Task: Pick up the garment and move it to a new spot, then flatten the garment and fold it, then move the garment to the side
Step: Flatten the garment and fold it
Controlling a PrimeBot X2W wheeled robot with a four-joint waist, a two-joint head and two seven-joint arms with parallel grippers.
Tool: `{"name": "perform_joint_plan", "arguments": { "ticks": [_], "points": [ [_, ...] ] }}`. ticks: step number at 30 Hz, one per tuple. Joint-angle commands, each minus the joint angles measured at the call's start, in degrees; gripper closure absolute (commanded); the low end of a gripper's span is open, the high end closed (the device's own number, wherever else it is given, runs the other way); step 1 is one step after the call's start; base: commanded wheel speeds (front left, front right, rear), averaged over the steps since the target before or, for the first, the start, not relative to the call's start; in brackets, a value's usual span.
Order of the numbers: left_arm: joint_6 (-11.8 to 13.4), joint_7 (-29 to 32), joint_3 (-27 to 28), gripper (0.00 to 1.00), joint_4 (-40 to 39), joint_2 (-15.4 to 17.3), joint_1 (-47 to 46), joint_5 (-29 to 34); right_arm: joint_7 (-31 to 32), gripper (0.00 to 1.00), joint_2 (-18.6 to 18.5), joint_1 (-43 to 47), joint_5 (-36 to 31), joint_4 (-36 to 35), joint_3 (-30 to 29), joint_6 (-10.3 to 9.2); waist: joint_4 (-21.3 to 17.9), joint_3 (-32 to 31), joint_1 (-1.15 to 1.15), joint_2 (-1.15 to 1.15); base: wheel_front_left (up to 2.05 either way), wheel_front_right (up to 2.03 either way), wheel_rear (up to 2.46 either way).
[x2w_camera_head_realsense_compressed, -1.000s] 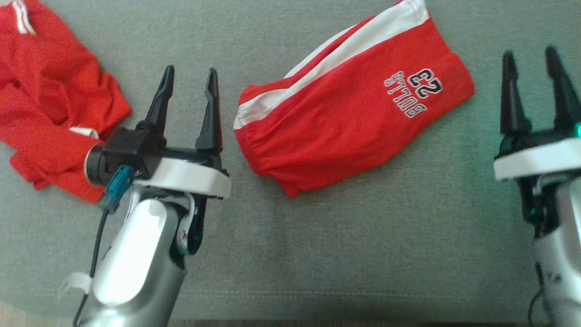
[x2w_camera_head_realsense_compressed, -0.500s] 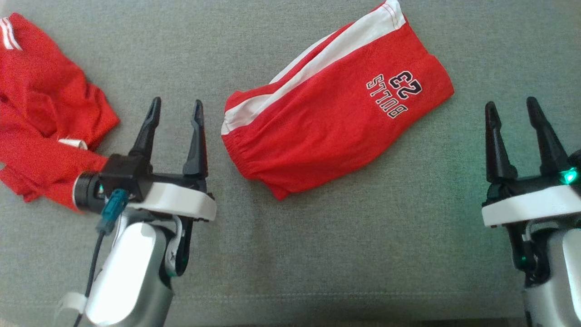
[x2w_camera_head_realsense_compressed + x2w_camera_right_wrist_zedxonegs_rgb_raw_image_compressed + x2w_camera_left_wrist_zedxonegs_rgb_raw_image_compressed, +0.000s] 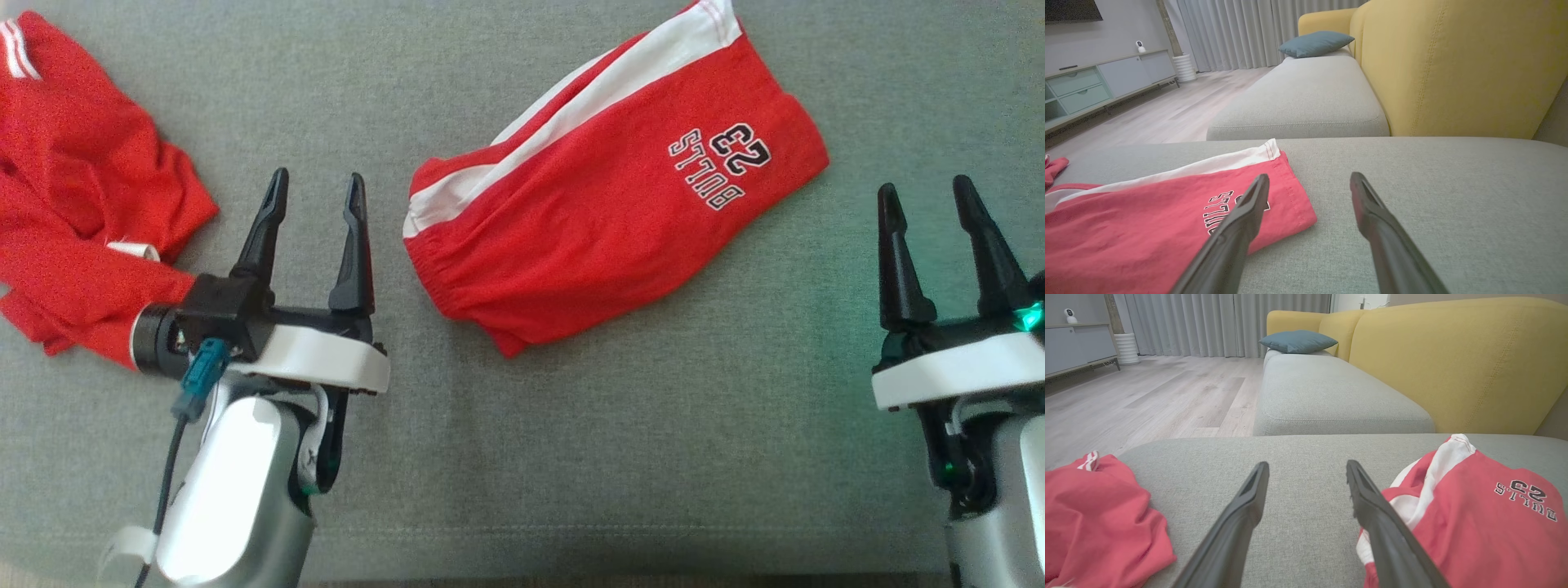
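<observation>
Red shorts [image 3: 604,212] are found lying on the grey sofa seat [image 3: 571,457], between left claw [image 3: 316,184] and right claw [image 3: 927,189], both spread, nothing held. Cloth is judged light and limp; the waistband hem [image 3: 453,282] is favoured for pinching.

Left end effector [image 3: 317,175]: two long black tapered plastic fingers [image 3: 353,245] on a black block, seated in a glossy white curved collar [image 3: 318,359]. Below, smooth silver-grey forearm shell [image 3: 229,482] with a small X mark near the joint. At the side, black cylindrical camera housing [image 3: 155,351] with silver ring; teal plug [image 3: 200,380], thin black cable [image 3: 167,482], white strap [image 3: 131,543].

Right end effector [image 3: 926,184]: same black fingers, white collar and silver-grey shell; glowing green indicator light [image 3: 1027,317].
</observation>
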Motion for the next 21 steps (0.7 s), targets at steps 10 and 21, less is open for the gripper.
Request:
{"name": "perform_joint_plan", "arguments": {
  "ticks": [10, 21],
  "points": [
    [-1.29, -0.29, 2.17, 0.0, -3.54, -1.45, -4.59, 1.61, 4.91, 0.0, -5.42, -9.98, 2.02, 2.91, 3.59, 0.42, 3.89, 6.48, 0.0, 0.0, 0.0, 0.0, 0.0],
    [-2.4, -0.29, 1.7, 0.0, -3.29, -3.48, -7.19, 2.04, 17.17, 0.0, -11.37, -22.09, 5.97, 14.37, 9.78, 0.42, 7.55, 9.99, 0.0, 0.0, 0.0, 0.0, 0.0]
  ]
}}
